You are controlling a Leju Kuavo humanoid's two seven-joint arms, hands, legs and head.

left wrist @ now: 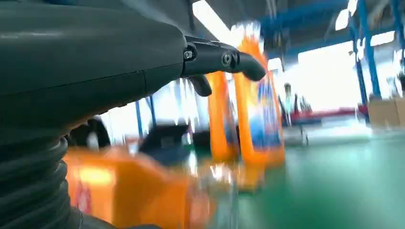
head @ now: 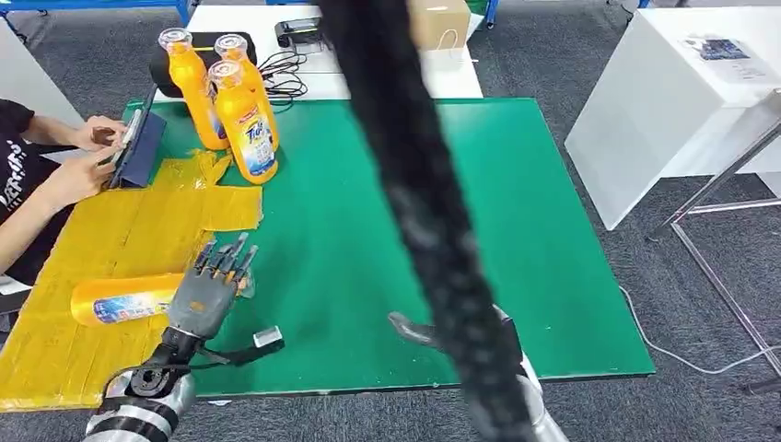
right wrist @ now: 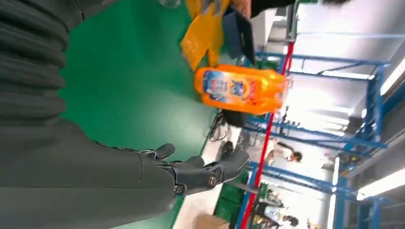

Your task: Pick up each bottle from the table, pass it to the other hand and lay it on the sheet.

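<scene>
We record a grey carpeted floor (head: pixel 553 55) around a table topped with a green mat (head: pixel 460 230), and beyond its far edge a white table (head: pixel 368 78) carrying a black device (head: pixel 299 32), a tangle of black cables (head: pixel 285 78) and a cardboard box (head: pixel 440 20). To the right we list a white cabinet (head: pixel 663 110), a metal frame of silver tubing (head: pixel 718 230) and a white cable (head: pixel 672 354) lying on the carpet. In the right wrist view we note blue steel racking (right wrist: pixel 334 138), a red upright (right wrist: pixel 267 138) and bright strip lighting (right wrist: pixel 382 183) overhead.
</scene>
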